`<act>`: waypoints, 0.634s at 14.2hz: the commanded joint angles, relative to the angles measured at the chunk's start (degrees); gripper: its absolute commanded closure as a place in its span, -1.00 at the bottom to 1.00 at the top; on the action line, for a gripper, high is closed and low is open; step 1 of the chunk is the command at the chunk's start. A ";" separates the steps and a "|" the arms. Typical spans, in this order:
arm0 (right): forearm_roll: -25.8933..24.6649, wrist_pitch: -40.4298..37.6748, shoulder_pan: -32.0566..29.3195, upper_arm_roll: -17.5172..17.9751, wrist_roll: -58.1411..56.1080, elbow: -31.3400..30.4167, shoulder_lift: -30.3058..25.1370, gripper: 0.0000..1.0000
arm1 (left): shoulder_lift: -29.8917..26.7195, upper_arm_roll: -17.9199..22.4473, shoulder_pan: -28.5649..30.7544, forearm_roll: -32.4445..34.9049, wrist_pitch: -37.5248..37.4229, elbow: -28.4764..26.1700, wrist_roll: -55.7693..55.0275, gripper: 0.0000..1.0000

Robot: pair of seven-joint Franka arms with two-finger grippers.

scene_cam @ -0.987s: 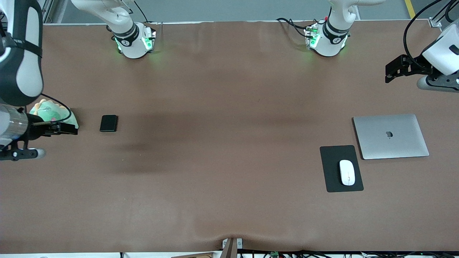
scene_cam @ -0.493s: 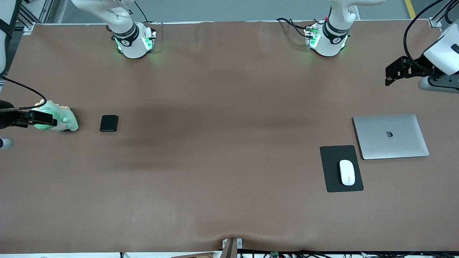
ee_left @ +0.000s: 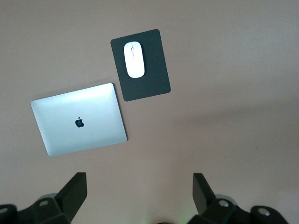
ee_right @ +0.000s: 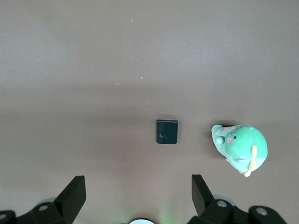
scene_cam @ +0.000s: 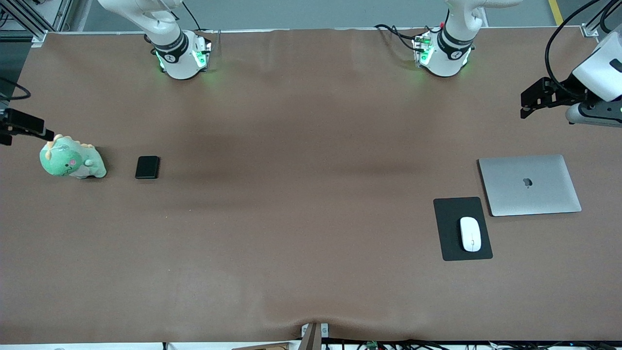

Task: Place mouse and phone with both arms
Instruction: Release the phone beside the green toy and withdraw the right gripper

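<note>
The mouse lies on a black mouse pad beside a closed laptop; the phone lies beside a green plush dinosaur. Both tools, left and right, hang above the worktop, wide open, empty.

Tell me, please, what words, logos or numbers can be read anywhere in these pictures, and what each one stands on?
No readable words or numbers.
Apple logo, no lettering: on the lid of the closed silver laptop.
Small dark marks on the bands of the arm bases: too small to read.
</note>
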 commanded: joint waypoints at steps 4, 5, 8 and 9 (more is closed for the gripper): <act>-0.63 -2.53 0.86 1.89 10.53 -1.86 -4.84 -1.00 | -0.25 0.10 0.57 -0.86 0.28 0.12 1.15 -1.00; -0.63 -2.71 0.86 1.89 10.54 -2.12 -5.19 -1.00 | -0.25 0.10 0.57 -0.86 0.36 0.12 1.15 -1.00; -0.63 -2.62 0.78 1.89 10.54 -5.01 -7.65 -1.00 | -0.25 0.01 0.66 -0.94 0.36 0.12 1.24 -1.00; -0.63 -2.62 0.25 2.15 10.54 -5.72 -8.18 -1.00 | -0.25 0.10 0.57 -0.86 0.36 0.03 1.33 -1.00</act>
